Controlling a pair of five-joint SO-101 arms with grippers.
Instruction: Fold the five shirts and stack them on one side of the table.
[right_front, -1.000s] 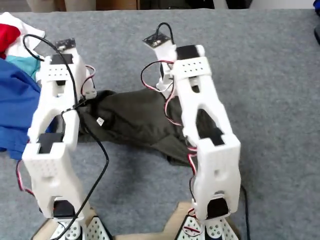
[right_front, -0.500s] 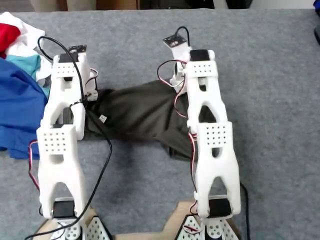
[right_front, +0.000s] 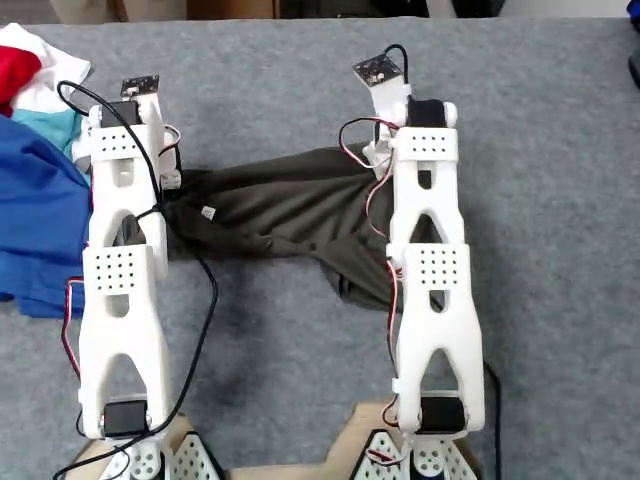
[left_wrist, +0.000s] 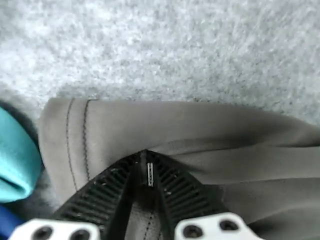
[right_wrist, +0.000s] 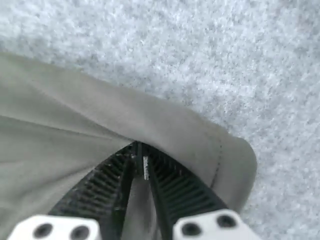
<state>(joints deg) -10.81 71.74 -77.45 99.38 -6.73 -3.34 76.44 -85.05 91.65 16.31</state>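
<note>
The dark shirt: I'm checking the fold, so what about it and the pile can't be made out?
High view: the left arm and right arm cover both ends of the dark shirt, hiding its outline there.
Wrist views: the left gripper and right gripper are shut on its cloth; the frame edges cut off the rest.
High view: the pile of shirts runs off the left edge, so their number is unclear.

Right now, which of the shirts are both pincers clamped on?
The dark olive shirt, pinched by the left pincer and right pincer mid-table. The heap of blue, teal, red and white shirts lies beside the left arm.
</note>
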